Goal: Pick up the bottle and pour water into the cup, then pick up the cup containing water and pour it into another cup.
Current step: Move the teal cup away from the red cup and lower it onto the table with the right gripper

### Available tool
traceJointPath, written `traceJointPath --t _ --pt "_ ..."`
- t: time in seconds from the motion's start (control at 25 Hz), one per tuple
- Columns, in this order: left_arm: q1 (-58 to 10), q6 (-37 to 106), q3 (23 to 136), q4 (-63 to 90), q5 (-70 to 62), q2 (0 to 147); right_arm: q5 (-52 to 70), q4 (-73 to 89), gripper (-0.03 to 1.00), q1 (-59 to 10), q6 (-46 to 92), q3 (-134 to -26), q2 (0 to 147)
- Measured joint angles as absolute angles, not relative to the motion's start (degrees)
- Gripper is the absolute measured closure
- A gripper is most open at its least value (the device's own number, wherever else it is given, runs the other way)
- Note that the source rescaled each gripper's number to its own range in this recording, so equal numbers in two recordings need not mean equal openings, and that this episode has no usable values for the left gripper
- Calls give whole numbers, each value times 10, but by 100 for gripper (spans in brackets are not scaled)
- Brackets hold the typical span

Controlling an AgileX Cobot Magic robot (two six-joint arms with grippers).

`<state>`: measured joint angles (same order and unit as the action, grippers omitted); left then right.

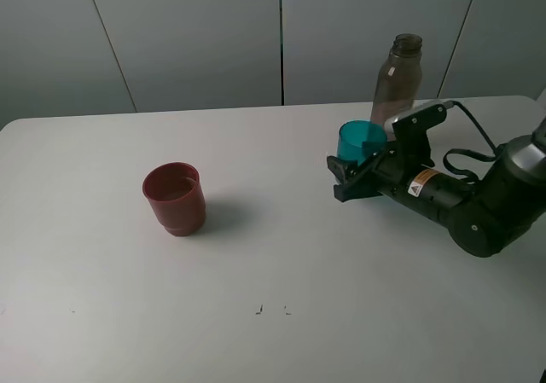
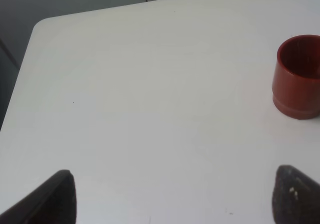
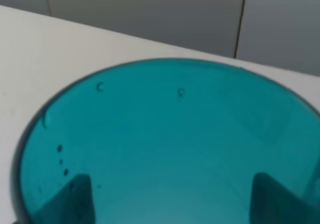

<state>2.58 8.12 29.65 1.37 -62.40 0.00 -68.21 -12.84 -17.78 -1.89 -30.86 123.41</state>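
Exterior high view, right gripper (image 1: 351, 176): clenched on the cup (image 1: 362, 141), fingers on either side of its lower wall; arm reaches in from the table's right edge.
Right wrist view, cup (image 3: 165, 139): translucent teal, open mouth fills the picture; two dark fingertips (image 3: 75, 199) show through its wall, one on each side; small droplets cling inside.
Bottle (image 1: 397, 80): smoky grey-brown, upright, uncapped, just behind the cup and to its right.
Another cup (image 1: 175, 198): opaque red-brown, upright on its stepped base, well apart from the teal cup, to its left and nearer the camera.
Left gripper (image 2: 175, 196): released, jaws spread wide over bare table (image 2: 150, 84); holds nothing.
Left wrist view, another cup (image 2: 297, 77): upright, beyond one fingertip, partly cut off by the frame edge.
Table: white, with rounded corners.
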Motion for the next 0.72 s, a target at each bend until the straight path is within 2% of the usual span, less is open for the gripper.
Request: traceJointPath --t 0.72 --pt "26 81 297 14 -624 0 -687 -113 93 -178 -14 -309 1255"
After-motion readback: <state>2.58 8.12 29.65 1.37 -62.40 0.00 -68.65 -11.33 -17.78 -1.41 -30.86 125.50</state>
